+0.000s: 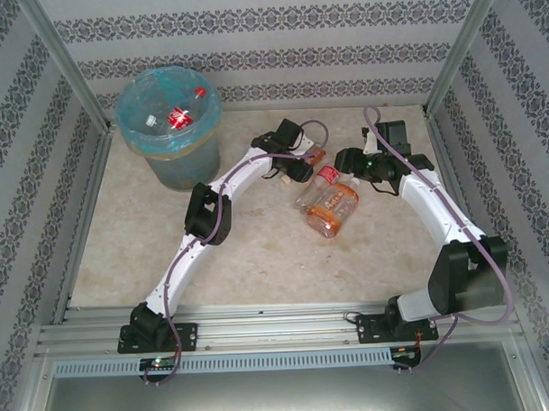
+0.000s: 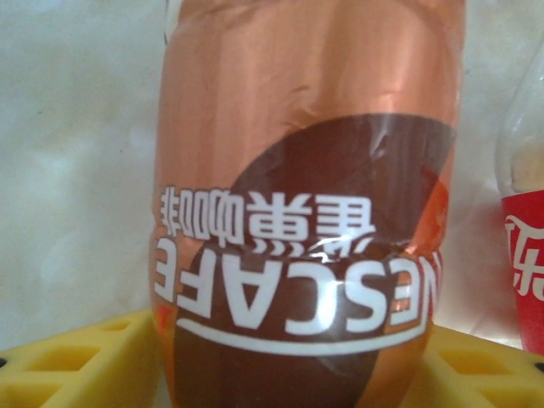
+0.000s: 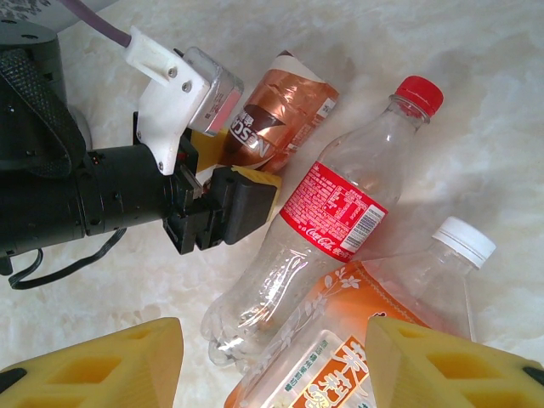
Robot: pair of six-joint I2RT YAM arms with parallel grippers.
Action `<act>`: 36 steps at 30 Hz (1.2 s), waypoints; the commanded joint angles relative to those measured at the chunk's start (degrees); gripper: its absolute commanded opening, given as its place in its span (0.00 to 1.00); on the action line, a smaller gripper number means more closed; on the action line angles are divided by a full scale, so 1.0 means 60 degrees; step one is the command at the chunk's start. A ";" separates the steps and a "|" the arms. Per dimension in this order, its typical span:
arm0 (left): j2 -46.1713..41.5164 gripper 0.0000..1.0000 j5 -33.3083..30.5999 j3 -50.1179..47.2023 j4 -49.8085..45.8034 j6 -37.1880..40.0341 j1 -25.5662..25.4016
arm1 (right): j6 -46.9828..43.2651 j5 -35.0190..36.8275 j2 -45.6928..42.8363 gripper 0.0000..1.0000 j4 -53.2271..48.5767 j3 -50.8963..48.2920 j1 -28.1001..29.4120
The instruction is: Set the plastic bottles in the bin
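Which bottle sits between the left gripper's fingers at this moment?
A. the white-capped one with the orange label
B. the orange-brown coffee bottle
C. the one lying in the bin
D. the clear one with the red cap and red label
B: in the left wrist view the coffee bottle sits between the left gripper's yellow fingers, while the red-capped bottle and the white-capped bottle lie loose nearby.

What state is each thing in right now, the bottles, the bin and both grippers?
Bin: upright, red-labelled bottle inside.
Nescafe bottle: on its side, not yet gripped.
Red-capped bottle: capped, lying flat.
White-capped bottle: capped, lying flat.
Left gripper: closing on the Nescafe bottle.
Right gripper: open, empty, above the white-capped bottle.
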 commanded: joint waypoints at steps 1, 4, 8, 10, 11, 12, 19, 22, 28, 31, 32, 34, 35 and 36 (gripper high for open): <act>0.0224 0.64 0.0115 0.0150 -0.0594 0.0071 -0.0045 | -0.0226 0.0125 0.0103 0.60 0.0069 0.0124 -0.0077; 0.0135 0.63 0.0216 0.0150 -0.0504 -0.0033 -0.0005 | -0.0186 0.0125 0.0149 0.60 0.0081 0.0202 -0.0077; -0.0004 0.60 0.0320 0.0149 -0.0417 -0.0190 0.0038 | -0.0110 0.0012 0.0144 0.60 0.0168 0.0204 -0.0077; -0.0125 0.58 0.0384 0.0130 -0.0365 -0.0260 0.0043 | -0.0054 -0.0050 0.0124 0.60 0.0198 0.0167 -0.0077; -0.0201 0.58 0.0431 0.0135 -0.0343 -0.0292 0.0041 | -0.0051 -0.0068 0.0136 0.60 0.0200 0.0145 -0.0077; -0.0310 0.57 0.0497 0.0135 -0.0318 -0.0325 0.0042 | -0.0027 -0.0093 0.0115 0.60 0.0193 0.0146 -0.0078; -0.1411 0.55 0.0798 -0.0199 0.0053 -0.0545 0.0028 | 0.0104 -0.0321 -0.0046 0.60 0.0291 0.0306 -0.0063; -0.1910 0.55 0.0822 -0.0332 0.0104 -0.0565 0.0015 | 0.0215 -0.0402 -0.0105 0.60 0.0458 0.0321 -0.0048; -0.3019 0.55 0.1057 -0.0689 0.0177 -0.0559 -0.0058 | 0.0409 -0.0537 -0.0254 0.60 0.0520 0.0518 0.0037; -0.3583 0.55 0.1281 -0.0826 0.0213 -0.0590 -0.0131 | 0.0491 -0.0531 -0.0443 0.59 0.0507 0.0625 0.0141; -0.3761 0.55 0.1367 -0.0859 0.0226 -0.0583 -0.0160 | 0.0504 -0.0507 -0.0495 0.59 0.0478 0.0681 0.0205; -0.4074 0.55 0.1431 -0.0876 0.0214 -0.0547 -0.0234 | 0.0520 -0.0454 -0.0616 0.59 0.0433 0.0783 0.0284; -0.4238 0.54 0.1493 -0.0873 0.0213 -0.0546 -0.0250 | 0.0527 -0.0433 -0.0674 0.59 0.0411 0.0839 0.0328; -0.4386 0.55 0.1544 -0.0874 0.0230 -0.0575 -0.0265 | 0.0540 -0.0389 -0.0730 0.59 0.0396 0.0898 0.0360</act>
